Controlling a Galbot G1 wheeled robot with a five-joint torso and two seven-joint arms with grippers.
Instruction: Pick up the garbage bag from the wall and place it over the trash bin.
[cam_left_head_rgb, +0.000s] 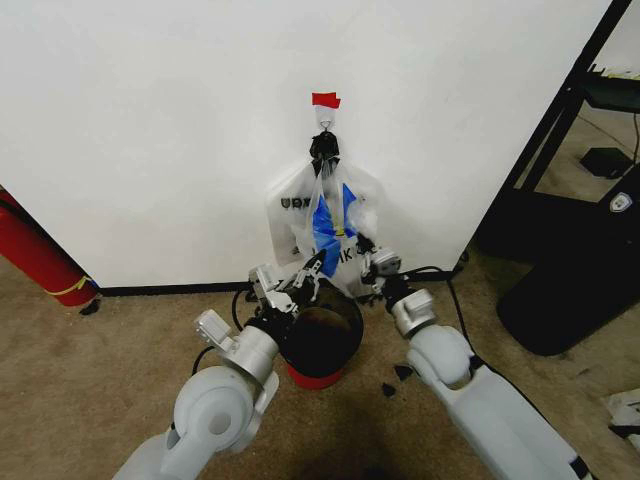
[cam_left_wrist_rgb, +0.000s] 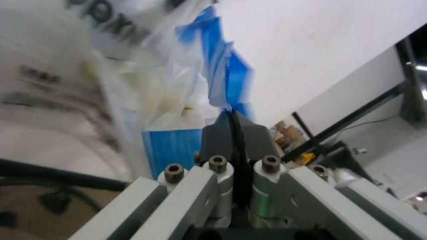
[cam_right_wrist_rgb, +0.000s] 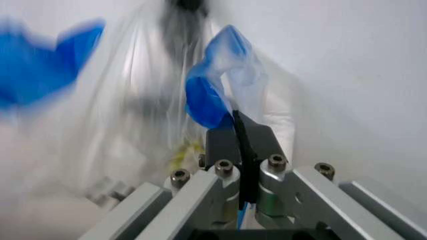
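Both grippers, left (cam_left_head_rgb: 312, 268) and right (cam_left_head_rgb: 366, 250), pinch the blue-taped thin clear plastic garbage bag (cam_left_head_rgb: 330, 225) at frame centre; spread it evenly over the round black trash bin (cam_left_head_rgb: 322, 340).

floor (cam_left_head_rgb: 120, 350): beige carpet | trash bin (cam_left_head_rgb: 322, 345) | red cylinder (cam_left_head_rgb: 35, 255)

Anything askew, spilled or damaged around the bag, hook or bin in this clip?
Little stands out. The garbage bag hangs bunched from the hook on the wall, with the left gripper and right gripper each shut on a blue-taped handle. The trash bin stands upright. A few small dark scraps lie on the carpet beside it.
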